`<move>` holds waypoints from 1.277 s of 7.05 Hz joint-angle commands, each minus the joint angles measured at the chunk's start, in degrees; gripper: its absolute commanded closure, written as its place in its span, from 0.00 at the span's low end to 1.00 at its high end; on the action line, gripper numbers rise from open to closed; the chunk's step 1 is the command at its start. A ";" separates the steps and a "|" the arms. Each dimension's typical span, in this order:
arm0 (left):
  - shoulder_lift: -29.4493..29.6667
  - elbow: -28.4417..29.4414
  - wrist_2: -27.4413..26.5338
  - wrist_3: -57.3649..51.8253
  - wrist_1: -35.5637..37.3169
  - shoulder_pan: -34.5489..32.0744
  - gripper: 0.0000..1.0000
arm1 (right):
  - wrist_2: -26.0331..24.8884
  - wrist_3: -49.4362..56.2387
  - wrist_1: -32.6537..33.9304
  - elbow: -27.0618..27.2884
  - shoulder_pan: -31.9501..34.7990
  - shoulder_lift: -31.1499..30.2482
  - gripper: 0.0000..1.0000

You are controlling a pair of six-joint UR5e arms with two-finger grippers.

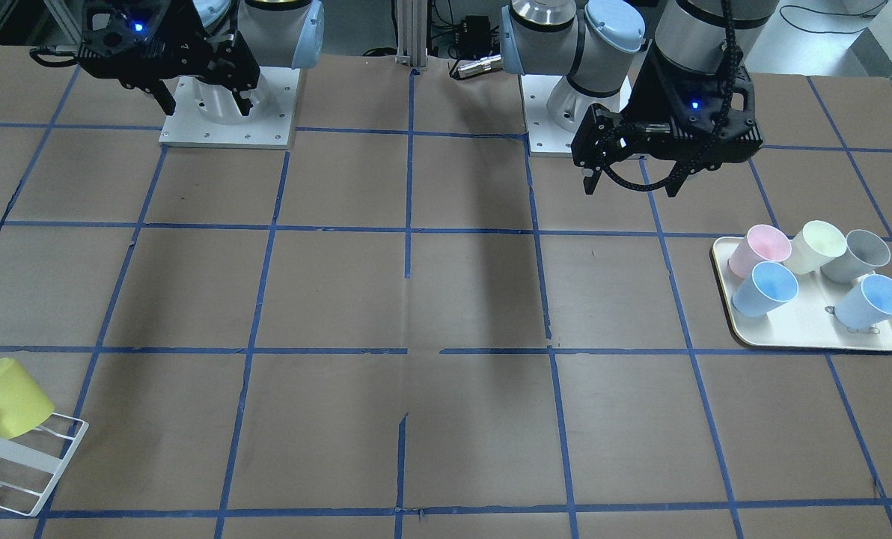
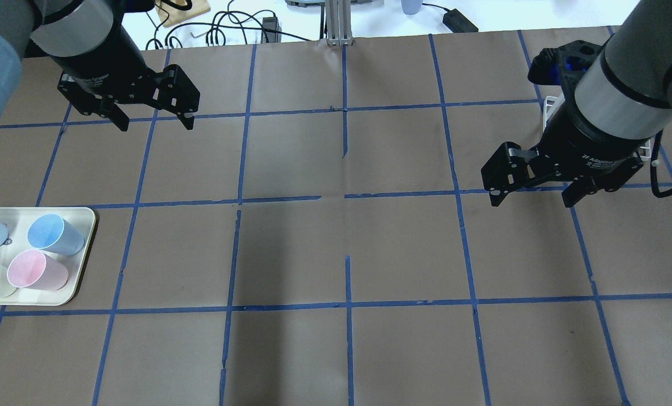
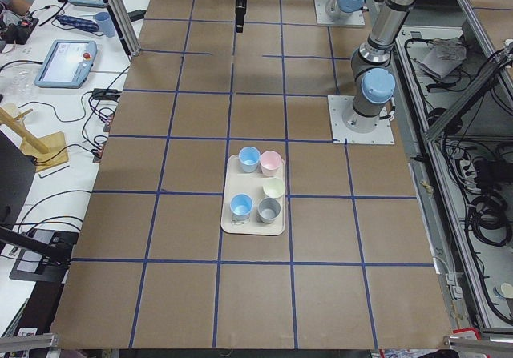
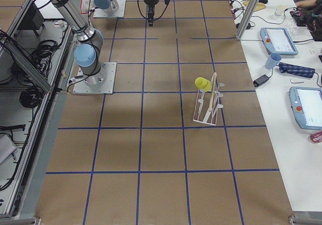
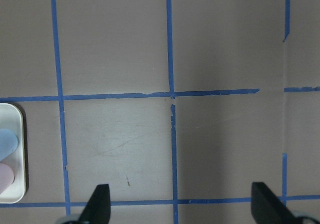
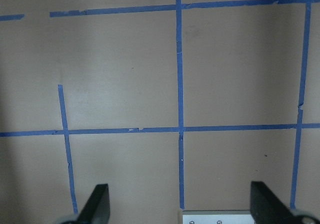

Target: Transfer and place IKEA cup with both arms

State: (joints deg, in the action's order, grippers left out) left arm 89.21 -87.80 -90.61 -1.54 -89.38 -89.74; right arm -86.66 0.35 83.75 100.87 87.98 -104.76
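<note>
IKEA cup (image 1: 4, 397), bright yellow, sits tilted and mouth-down on a white wire rack (image 1: 38, 479) at the near corner of the table (image 1: 453, 299), on the robot's right side. Farther back on the opposite side, a cream tray (image 1: 813, 337) carries two blue cups (image 1: 768, 288), a pink cup (image 1: 756, 251), a pale yellow cup (image 1: 816, 247) and a grey cup (image 1: 857, 254), mouths up. Beyond the tray the left gripper (image 1: 631, 187) hangs above the taped brown surface, fingers spread wide with nothing between them. The right gripper (image 1: 206, 105) hovers by its arm's base, well apart from the IKEA cup, likewise spread and empty.
</note>
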 commanded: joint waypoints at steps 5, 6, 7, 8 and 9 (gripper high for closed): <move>0.00 0.00 -0.01 0.04 0.00 0.00 0.00 | -0.09 0.00 -0.08 0.29 0.00 -0.01 0.00; 0.00 0.00 -0.01 0.04 0.00 0.00 0.00 | -0.09 0.00 -0.17 0.29 0.00 -0.01 0.00; 0.00 0.00 0.08 -0.05 0.00 0.00 0.00 | -0.17 0.00 -0.08 0.29 -0.09 0.17 0.00; 0.00 0.00 0.08 -0.05 0.00 0.00 0.00 | -0.44 0.09 -0.08 0.29 -0.26 0.26 0.00; 0.00 0.00 0.08 -0.05 0.00 0.00 0.00 | -0.35 1.13 0.53 0.38 -0.79 0.52 0.00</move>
State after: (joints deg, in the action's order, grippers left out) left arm 89.21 -87.80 -90.54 -1.57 -89.39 -89.74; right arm -86.98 0.65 83.80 101.18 87.67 -104.50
